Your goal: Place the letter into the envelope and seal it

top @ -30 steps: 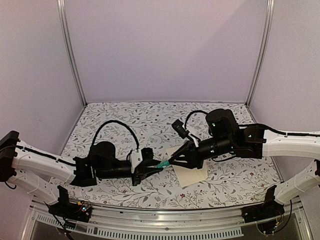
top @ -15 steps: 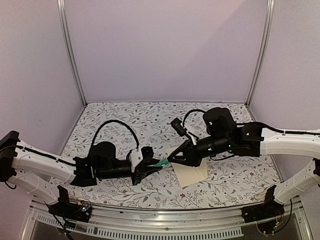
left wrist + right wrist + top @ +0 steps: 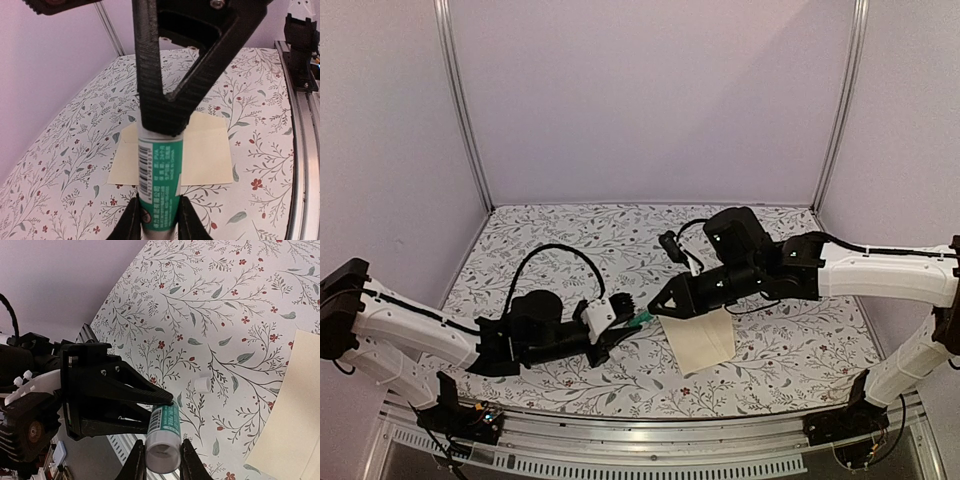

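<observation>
Right end effector [image 3: 162, 460] shifted leftward; both it and left end effector [image 3: 159, 221] clench the glue stick [image 3: 159, 172].

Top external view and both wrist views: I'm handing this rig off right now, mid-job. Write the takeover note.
Left claw: shut on the green end of the green-and-white glue stick, held above the floral table.
Right claw: shut on the same stick's white end, so both arms hold it between them.
Cream paper envelope: flat on the table near the right arm, untouched.
Small white cylinder, maybe the cap: loose on the table.
Letter: not in view; whether it is inside the envelope cannot be told.
Left to do: probably glue and close the flap, judging by the stick in hand.
</observation>
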{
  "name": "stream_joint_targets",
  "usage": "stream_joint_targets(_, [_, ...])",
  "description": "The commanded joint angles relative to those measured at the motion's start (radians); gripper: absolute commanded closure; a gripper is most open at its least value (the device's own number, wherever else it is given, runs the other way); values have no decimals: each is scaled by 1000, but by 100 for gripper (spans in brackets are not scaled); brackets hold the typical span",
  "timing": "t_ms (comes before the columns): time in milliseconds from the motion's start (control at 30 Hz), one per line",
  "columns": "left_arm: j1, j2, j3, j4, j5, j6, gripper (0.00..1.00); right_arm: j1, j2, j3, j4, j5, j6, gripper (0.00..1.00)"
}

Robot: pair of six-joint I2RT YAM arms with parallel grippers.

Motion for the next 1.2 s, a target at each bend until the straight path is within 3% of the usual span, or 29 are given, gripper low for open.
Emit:
stream_joint_targets(0, [-16, 2, 47, 49, -83, 29, 100, 16, 23, 56, 5, -62, 113, 100])
stream_joint_targets(67, [-17, -5, 49, 38, -76, 29, 100, 15, 27, 67, 4, -72, 117, 100])
stream_joint_targets(133, [-15, -15, 48, 25, -43, 26, 100, 15, 30, 85, -11, -83, 88, 91])
stream_joint_targets(167, [-13, -20, 49, 11, 1, 24, 100, 15, 31, 96, -22, -87, 69, 83])
stream_joint_targets(267, [-11, -28, 64, -35, 71, 14, 100, 13, 25, 146, -78, -85, -55, 42])
stream_joint_targets(333, [-10, -35, 65, -49, 100, 6, 100, 13, 25, 189, -137, -84, -137, 35])
stream_joint_targets(467, [10, -62, 69, -77, 167, -19, 100, 16, 65, 280, -286, -145, -275, 34])
stream_joint_targets(633, [32, -81, 72, -106, 250, -44, 100, 20, 88, 308, -391, -117, -326, 40])
stream_joint_targets(1033, [51, -104, 72, -118, 308, -70, 100, 22, 37, 283, -456, -65, -347, 42])
stream_joint_targets(1167, [52, -100, 73, -117, 312, -70, 100, 24, 38, 276, -459, -73, -347, 49])
